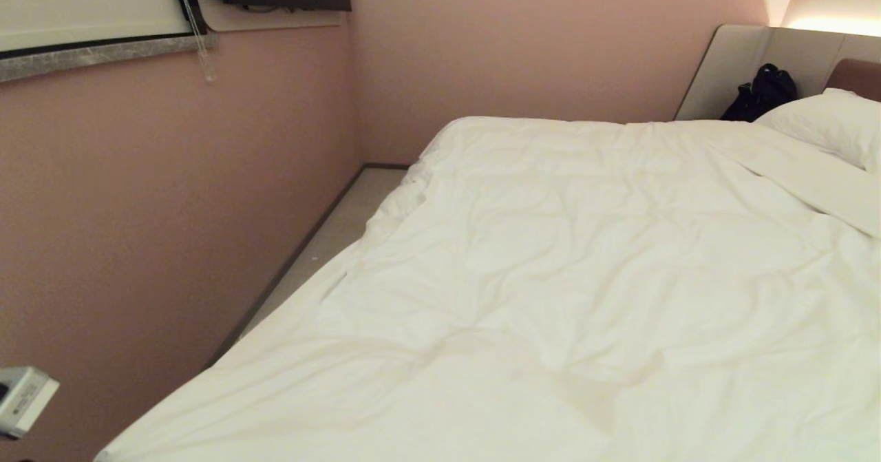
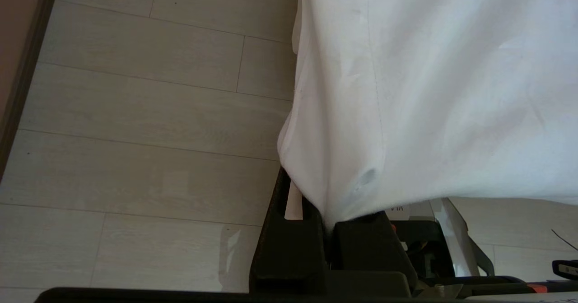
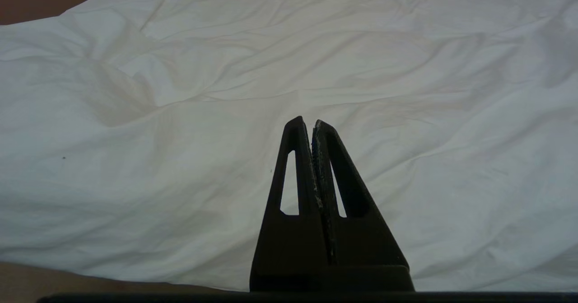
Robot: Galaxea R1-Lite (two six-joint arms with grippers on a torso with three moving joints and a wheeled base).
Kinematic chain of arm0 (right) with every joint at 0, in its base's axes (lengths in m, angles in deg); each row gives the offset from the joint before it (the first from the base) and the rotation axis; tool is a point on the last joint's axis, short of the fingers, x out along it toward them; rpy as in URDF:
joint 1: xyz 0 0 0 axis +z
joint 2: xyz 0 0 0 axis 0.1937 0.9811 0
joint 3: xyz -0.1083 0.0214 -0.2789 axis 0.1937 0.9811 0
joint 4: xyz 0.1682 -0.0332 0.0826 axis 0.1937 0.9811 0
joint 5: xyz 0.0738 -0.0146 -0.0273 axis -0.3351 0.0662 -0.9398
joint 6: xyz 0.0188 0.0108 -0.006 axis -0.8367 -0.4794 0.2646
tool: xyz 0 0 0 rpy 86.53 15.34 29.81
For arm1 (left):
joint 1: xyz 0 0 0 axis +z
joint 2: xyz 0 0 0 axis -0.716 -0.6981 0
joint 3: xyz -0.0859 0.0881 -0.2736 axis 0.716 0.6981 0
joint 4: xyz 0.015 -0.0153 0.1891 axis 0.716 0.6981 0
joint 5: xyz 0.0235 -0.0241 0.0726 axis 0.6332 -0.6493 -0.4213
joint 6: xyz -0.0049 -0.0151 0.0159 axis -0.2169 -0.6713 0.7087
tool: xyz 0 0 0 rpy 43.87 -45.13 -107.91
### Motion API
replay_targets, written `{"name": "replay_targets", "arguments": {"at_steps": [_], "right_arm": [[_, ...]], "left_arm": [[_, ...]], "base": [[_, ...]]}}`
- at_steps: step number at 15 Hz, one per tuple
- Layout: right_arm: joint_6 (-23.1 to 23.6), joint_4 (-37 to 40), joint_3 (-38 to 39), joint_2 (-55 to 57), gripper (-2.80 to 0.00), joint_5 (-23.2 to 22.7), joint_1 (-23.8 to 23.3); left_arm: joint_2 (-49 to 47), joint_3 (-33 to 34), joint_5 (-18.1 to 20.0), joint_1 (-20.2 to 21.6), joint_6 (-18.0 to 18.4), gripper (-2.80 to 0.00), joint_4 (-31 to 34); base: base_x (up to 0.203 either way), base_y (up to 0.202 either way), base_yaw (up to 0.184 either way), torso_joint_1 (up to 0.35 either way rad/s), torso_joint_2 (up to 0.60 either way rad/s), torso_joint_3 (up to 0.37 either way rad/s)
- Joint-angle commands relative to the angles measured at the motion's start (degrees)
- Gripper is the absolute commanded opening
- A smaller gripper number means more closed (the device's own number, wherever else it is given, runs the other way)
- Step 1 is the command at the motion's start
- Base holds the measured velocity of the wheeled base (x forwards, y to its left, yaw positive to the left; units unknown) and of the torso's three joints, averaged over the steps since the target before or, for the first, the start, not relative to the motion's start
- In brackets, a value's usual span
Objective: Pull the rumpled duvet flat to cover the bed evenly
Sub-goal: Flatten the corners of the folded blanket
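Duvet (image 1: 550,276): lying wrinkled, filling frame centre and right. Left gripper (image 2: 328,224): pinching duvet edge above floor (image 2: 135,136). Right gripper (image 3: 311,124): closed, holding nothing, hovering over duvet.

Warm glow above the headboard panel (image 1: 819,25), soft dim light, faint duvet (image 1: 585,276) shadows.

— What sort of place is this?

— A bedroom, small and plain like a hotel room. The bed (image 1: 729,63) fills most of the head view, its padded headboard panel at two o'clock, a white duvet (image 1: 550,276) spread over it and a pillow (image 1: 826,121) at the head.

— Anything else?

— Pink walls (image 1: 172,207), a pale wood-plank floor (image 1: 330,235) at nine o'clock, a window blind (image 1: 82,1) at eleven, and a black bag (image 1: 760,93) by the headboard.
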Motion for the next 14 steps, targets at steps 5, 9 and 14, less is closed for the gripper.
{"name": "replay_targets", "arguments": {"at_steps": [5, 9, 14], "right_arm": [[0.0, 0.02, 0.03, -0.02, -2.8, 0.04, 0.02], [0.0, 0.02, -0.05, -0.02, -2.8, -0.05, 0.02], [0.0, 0.02, -0.02, -0.02, -2.8, -0.05, 0.02]], "left_arm": [[-0.19, 0.01, 0.06, 0.02, -0.01, -2.8, -0.01], [-0.44, -0.03, -0.02, 0.03, -0.07, -2.8, 0.06], [-1.57, -0.47, 0.26, 0.02, -0.1, -2.8, 2.8]], "base": [[0.0, 0.0, 0.0, 0.0, 0.0, 0.0], [0.0, 0.0, 0.0, 0.0, 0.0, 0.0], [0.0, 0.0, 0.0, 0.0, 0.0, 0.0]]}}
